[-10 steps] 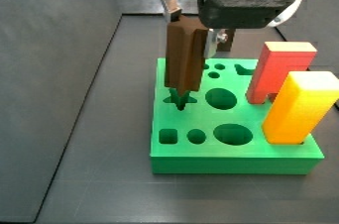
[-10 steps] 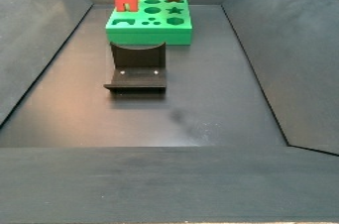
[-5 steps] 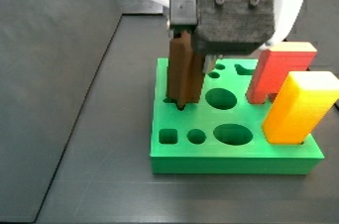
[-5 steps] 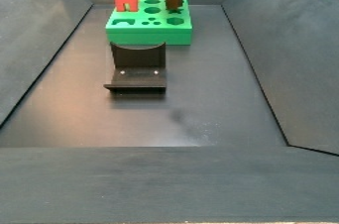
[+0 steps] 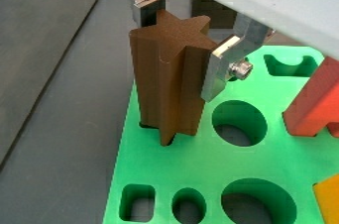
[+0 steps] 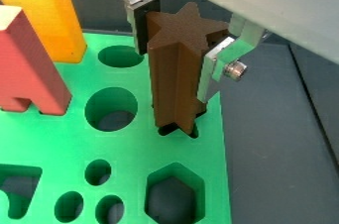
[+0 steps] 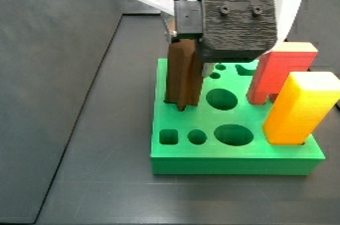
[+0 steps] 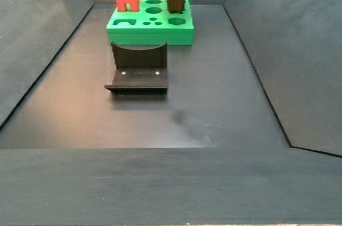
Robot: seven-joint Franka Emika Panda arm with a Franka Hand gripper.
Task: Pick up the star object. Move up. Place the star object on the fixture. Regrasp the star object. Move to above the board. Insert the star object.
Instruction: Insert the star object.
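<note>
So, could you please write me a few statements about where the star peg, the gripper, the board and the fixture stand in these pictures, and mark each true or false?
1. The star object stands upright with its lower end in the board. True.
2. The gripper is far from the star object. False: its fingers flank the peg's upper part.
3. The star object rests on the fixture. False: the fixture holds nothing.
4. A red block and a yellow block stand in the board. True.
</note>
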